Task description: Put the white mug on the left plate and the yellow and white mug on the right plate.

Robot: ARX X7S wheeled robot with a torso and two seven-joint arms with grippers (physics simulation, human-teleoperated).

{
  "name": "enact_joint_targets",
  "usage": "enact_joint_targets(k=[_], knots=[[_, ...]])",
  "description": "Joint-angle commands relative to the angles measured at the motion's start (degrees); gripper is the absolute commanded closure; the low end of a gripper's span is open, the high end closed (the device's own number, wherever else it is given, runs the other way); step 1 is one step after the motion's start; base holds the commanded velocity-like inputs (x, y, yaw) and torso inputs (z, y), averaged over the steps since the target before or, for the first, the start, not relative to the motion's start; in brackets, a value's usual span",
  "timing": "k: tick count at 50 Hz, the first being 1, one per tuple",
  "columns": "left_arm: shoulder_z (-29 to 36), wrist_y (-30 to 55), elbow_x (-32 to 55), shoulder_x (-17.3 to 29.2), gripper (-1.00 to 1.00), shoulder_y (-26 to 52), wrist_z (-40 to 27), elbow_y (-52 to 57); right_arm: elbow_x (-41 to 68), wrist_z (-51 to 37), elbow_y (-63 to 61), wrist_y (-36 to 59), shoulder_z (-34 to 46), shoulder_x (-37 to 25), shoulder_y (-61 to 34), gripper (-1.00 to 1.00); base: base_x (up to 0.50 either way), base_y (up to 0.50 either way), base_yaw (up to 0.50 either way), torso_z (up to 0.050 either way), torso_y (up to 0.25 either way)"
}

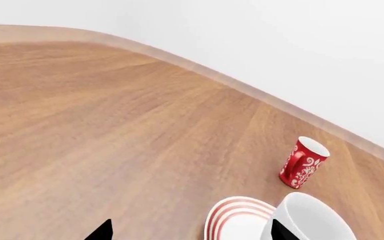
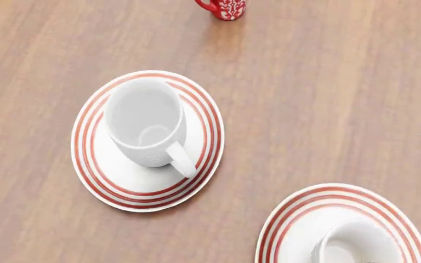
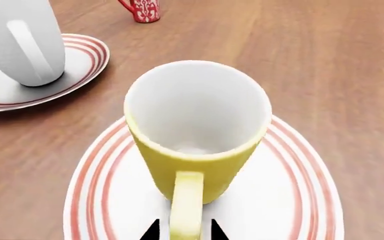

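Note:
The large white mug (image 2: 146, 123) stands upright on the left plate (image 2: 94, 181), a white plate with red rings. It also shows in the left wrist view as the white mug (image 1: 315, 217) on the plate (image 1: 235, 217). My left gripper (image 1: 192, 231) is open wide above bare table beside that plate, holding nothing. The yellow and white mug (image 3: 199, 130) stands upright on the right plate (image 3: 292, 190). My right gripper (image 3: 184, 231) straddles its yellow handle, narrowly open, with a thin gap on each side. In the head view only the mug's white inside (image 2: 357, 246) shows, at the lower edge.
A red mug with a white pattern (image 2: 223, 8) stands on the wooden table behind the left plate, also seen as the red mug (image 1: 303, 162). The table's far edge (image 1: 245, 87) meets a white wall.

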State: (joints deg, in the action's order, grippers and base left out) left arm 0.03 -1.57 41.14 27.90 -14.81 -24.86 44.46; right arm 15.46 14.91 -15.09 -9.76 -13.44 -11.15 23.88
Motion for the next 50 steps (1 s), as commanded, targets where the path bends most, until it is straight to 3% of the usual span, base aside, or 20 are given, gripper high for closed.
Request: enact_joint_targets(k=[1,6,17,30,44,50], knots=[[-0.1,-0.3,0.0,0.2,-1.0,-0.4,-0.1,0.4,-0.6,-0.1,0.4,-1.9,0.4,-0.1,0.0,-1.0,0.0,0.0,0.0,0.0,0.0],[-0.2,-0.3,0.2,0.3,-1.0,-0.4,-0.2,0.5,-0.2,-0.8,-0.3,-2.2,-0.2,0.0,0.1,-1.0,0.0,0.0,0.0,0.0,0.0],[0.0,-0.3,0.1,0.3,-1.0,-0.1,-0.4,0.3,-9.1,-3.7,-1.4,-15.0,-1.8,1.9,1.0,-1.0,0.0,0.0,0.0,0.0,0.0],[0.1,-0.5,0.1,0.4,-1.0,-0.3,-0.5,0.4,-9.5,-2.8,-4.4,-24.1,-1.4,1.5,3.5,-1.0,0.0,0.0,0.0,0.0,0.0],[0.6,-0.5,-0.2,0.3,-1.0,0.1,-0.4,0.0,-7.2,-4.1,-15.1,-24.8,-4.5,0.2,8.8,-1.0,0.0,0.0,0.0,0.0,0.0],[1.0,-0.7,-0.3,0.3,-1.0,0.6,0.2,-0.8,-4.7,-6.7,-24.4,-16.3,-7.9,-2.7,9.2,-1.0,0.0,0.0,0.0,0.0,0.0]])
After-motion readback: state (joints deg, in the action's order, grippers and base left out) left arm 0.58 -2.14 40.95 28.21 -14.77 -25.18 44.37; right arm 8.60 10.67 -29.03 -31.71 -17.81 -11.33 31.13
